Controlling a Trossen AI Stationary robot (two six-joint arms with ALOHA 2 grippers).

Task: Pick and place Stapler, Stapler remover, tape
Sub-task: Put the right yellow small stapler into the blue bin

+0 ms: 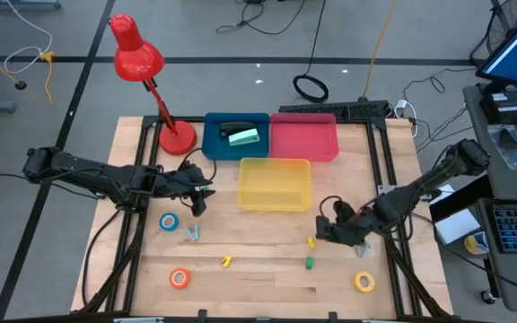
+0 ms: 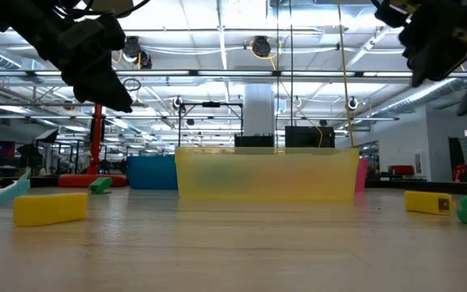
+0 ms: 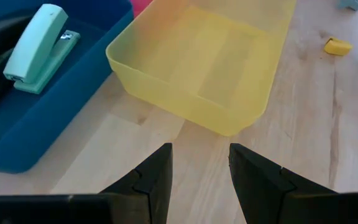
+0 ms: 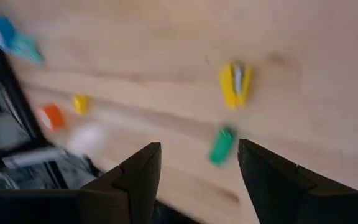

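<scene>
Both claws hang empty with jaws parted: the left gripper (image 1: 197, 193) hovers beside the yellow bin (image 1: 275, 184) toward the table's left side, the right gripper (image 1: 323, 229) just right of the table's middle. Just off the right claw lie a yellow stapler remover (image 4: 235, 84) and a green one (image 4: 221, 145), their long axes roughly in line with its fingers. Another green stapler remover lies nearest the left claw, just under its fingers. Open wood surrounds each piece.

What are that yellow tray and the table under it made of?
The yellow tray looks like translucent plastic with a matte, frosted finish: the wood shows faintly through its walls. The table looks like pale wooden planks, smooth and lightly sealed, with visible grain and seams.
</scene>
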